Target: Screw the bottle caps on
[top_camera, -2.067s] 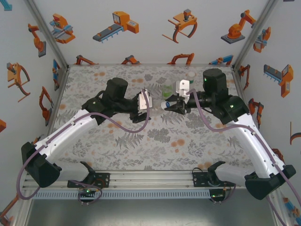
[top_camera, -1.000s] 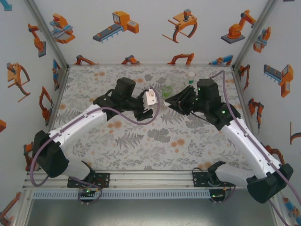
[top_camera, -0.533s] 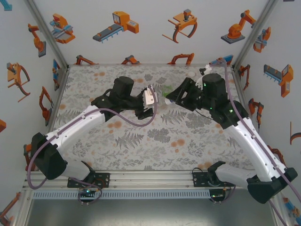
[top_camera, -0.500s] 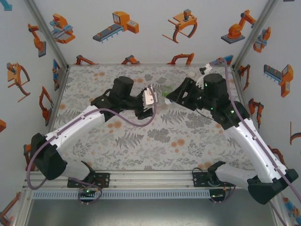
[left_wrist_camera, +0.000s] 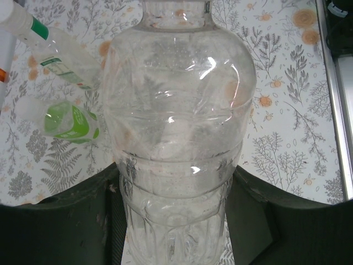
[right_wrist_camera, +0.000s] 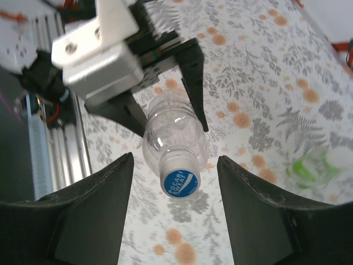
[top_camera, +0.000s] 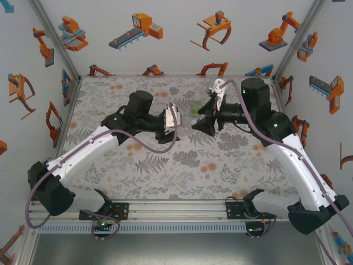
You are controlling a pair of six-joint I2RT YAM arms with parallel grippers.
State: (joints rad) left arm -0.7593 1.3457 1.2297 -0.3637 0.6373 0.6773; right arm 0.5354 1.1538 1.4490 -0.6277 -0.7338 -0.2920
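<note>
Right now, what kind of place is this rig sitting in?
Probably a lab test cell, not a home or a factory floor: white walls covered in robot-arm stickers, an aluminium frame at the corners, and a floral-print table with the left arm and right arm bolted to its near rail.

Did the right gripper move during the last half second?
Yes: the right gripper has shifted slightly.
</note>
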